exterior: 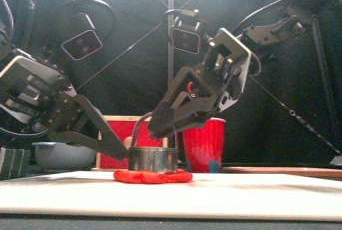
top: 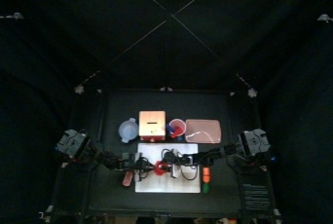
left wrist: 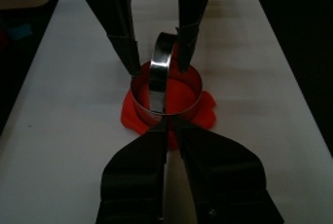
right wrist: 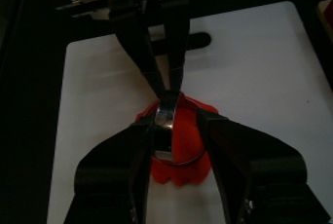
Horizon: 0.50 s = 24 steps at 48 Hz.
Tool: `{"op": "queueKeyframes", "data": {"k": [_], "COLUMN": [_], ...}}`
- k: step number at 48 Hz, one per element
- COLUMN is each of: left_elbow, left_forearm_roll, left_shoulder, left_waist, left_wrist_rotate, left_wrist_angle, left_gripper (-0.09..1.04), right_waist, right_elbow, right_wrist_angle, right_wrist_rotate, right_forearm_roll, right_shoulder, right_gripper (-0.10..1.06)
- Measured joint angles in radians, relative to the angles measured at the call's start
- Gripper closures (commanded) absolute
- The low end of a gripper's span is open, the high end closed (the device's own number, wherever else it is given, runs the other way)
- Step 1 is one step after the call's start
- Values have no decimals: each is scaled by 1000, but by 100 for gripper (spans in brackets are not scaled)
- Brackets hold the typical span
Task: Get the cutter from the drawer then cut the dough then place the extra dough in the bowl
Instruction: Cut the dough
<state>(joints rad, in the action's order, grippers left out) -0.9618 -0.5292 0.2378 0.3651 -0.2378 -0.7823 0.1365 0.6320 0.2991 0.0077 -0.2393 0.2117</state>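
Nearest me is the white cutting board [exterior: 171, 196], with the red dough [exterior: 151, 177] flat on it and the cutter [exterior: 154, 159] standing on the dough. My left gripper [left wrist: 166, 130] is pinched tight on the cutter's wall. My right gripper [right wrist: 169, 119] straddles the wire handle, but I cannot tell whether it grips. Behind, the arms partly hide the red cup [exterior: 205, 144], the bowl [exterior: 60, 154] and the wooden box [exterior: 118, 139].

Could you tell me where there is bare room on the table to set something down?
Free: the board's front strip, between dough and the table's front edge, and the tray, which looks bare. Crowded: mid-board, where the left tool and right tool meet at the cutter, and the back row of bowl, box and cup.
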Motion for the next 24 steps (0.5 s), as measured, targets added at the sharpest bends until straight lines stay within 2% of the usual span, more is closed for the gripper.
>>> {"op": "queueKeyframes", "data": {"k": [9,24], "left_elbow": [6,9], "left_forearm_roll": [0,-2], "left_shoulder": [14,29], "left_waist": [3,3], "left_wrist_rotate": [0,0], "left_wrist_angle": [0,0], "left_gripper": [37,37], "right_waist": [0,2], "right_elbow": [0,-2], "right_wrist_angle": [-9,-9], "right_wrist_rotate": [6,8], "right_forearm_roll": [9,14], "right_shoulder": [0,0], "right_gripper": [23,31]}}
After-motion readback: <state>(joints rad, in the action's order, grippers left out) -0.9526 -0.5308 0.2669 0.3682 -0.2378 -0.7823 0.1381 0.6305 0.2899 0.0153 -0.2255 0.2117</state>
